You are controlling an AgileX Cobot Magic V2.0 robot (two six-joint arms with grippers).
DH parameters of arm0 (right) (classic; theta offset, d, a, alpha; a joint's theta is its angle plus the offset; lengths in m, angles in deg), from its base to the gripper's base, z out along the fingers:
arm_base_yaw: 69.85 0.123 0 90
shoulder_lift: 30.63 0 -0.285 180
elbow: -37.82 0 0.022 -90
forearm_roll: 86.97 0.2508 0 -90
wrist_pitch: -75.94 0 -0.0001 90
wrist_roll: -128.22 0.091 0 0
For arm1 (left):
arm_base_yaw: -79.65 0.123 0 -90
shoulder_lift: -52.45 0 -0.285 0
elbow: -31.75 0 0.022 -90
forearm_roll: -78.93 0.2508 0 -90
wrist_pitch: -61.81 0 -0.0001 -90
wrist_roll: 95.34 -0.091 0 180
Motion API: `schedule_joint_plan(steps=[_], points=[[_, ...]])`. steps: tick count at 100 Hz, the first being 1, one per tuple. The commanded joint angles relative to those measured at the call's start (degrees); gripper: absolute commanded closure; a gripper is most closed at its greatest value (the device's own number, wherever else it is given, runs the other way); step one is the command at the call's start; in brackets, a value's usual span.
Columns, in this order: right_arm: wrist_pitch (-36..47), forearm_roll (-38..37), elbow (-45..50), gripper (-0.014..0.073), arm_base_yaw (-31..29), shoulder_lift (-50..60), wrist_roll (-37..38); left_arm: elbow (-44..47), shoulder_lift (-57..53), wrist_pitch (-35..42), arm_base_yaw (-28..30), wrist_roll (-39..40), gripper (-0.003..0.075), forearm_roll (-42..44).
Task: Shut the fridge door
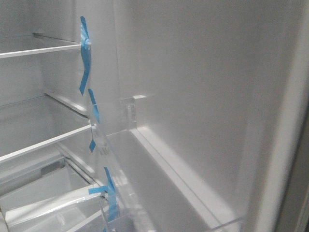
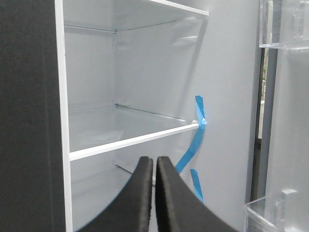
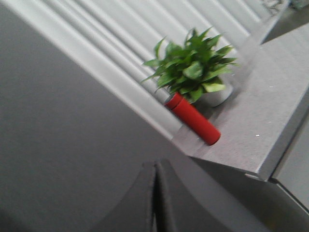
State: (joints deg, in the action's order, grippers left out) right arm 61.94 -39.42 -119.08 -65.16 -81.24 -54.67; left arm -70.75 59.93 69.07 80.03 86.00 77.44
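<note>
The fridge door stands open. Its white inside (image 1: 203, 96) fills the right of the front view, with a clear shelf bin (image 1: 145, 164) low on it. In the left wrist view the door's bins (image 2: 282, 24) show at the side. Its matte dark grey outside (image 3: 63, 145) fills much of the right wrist view. My right gripper (image 3: 155, 164) is shut and empty, its tips close against that grey face; I cannot tell whether they touch. My left gripper (image 2: 154, 159) is shut and empty, pointing into the fridge interior. Neither gripper shows in the front view.
White-edged glass shelves (image 1: 43, 48) and strips of blue tape (image 1: 85, 53) are inside the fridge. A dark grey panel (image 2: 29, 116) with a white edge is beside my left gripper. A potted green plant (image 3: 193, 67) and a red cylinder (image 3: 193, 118) stand on a grey counter (image 3: 270, 111).
</note>
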Motion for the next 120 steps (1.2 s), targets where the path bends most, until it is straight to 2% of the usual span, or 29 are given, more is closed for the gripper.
schedule_joint_plan(steps=[1, 11, 28, 38, 82, 120], points=[[-1.5, 2.1, -3.8, 0.0638, 2.6, -1.3, -4.2, 2.0, -0.6, 4.2, -0.2, 0.1, 0.0740, -0.2], [-3.6, 5.2, -5.9, 0.0638, 5.7, -3.0, -9.2, 2.0, -0.6, 4.2, -0.2, 0.1, 0.0740, -0.2], [-4.6, 11.5, -9.6, 0.0638, 12.8, -7.7, -23.0, 2.0, -0.6, 4.2, -0.2, 0.1, 0.0740, -0.2], [-4.6, 13.2, -12.5, 0.0638, 17.5, -11.2, -27.7, 2.0, -0.6, 4.2, -0.2, 0.1, 0.0740, -0.2], [-4.5, 13.2, -22.8, 0.0638, 32.4, -24.2, -37.0, 2.0, -0.6, 4.2, -0.2, 0.1, 0.0740, -0.2], [-6.3, 13.2, -32.5, 0.0638, 35.3, -35.2, -41.0, 2.0, -0.6, 4.2, -0.2, 0.1, 0.0740, -0.2]])
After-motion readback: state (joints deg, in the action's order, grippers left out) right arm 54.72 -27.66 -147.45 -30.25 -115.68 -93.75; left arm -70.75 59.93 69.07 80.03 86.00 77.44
